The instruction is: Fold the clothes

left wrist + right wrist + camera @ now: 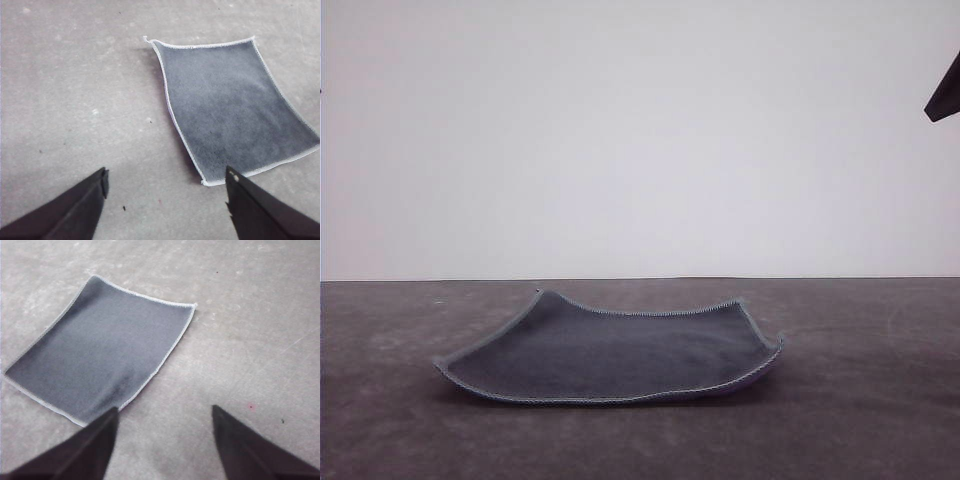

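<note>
No text, label, brand, number or sign can be read anywhere in these views.

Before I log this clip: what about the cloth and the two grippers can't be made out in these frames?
- Cloth underside: hidden by the cloth in every view; colour unknown.
- Left gripper and right gripper: wrist views cut the finger bases off at the frame edge.
- Dark shape, front view: cropped by the edge; unidentifiable.
</note>
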`<state>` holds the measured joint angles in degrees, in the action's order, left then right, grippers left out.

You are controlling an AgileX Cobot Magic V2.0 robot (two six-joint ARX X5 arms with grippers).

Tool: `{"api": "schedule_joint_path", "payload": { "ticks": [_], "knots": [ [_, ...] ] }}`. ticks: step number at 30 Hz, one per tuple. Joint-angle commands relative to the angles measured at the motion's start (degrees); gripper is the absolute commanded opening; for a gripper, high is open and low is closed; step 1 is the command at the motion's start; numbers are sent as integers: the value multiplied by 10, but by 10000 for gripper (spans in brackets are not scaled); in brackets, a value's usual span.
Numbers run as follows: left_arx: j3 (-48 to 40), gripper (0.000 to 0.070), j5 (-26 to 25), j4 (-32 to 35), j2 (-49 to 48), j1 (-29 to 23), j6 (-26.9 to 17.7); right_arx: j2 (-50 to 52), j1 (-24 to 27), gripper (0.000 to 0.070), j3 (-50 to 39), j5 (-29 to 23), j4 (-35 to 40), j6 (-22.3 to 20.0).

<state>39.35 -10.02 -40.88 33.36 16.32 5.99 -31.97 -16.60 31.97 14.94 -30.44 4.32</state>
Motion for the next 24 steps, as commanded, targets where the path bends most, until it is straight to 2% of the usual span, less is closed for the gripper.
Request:
{"api": "schedule_joint_path", "payload": {
  "ticks": [1, 4, 9, 13, 19, 24],
  "knots": [
    [12, 474, -1, 6, 2, 2, 11, -1, -3, 413, 8, 0, 9, 2],
    [12, 474, -1, 6, 3, 2, 18, -2, -2, 412, 8, 0, 10, 18],
    [12, 474, -1, 7, 26, 2, 66, -34, -1, 412, 11, 6, 18, 90],
    [13, 474, -6, 17, 79, 2, 70, -87, -1, 412, 17, 34, 25, 122],
    [14, 474, -56, 86, 175, 2, 73, -184, 4, 412, 17, 83, 95, 165],
    [14, 474, -101, 162, 256, 2, 99, -273, 19, 412, 17, 130, 186, 196]
  ]
}}
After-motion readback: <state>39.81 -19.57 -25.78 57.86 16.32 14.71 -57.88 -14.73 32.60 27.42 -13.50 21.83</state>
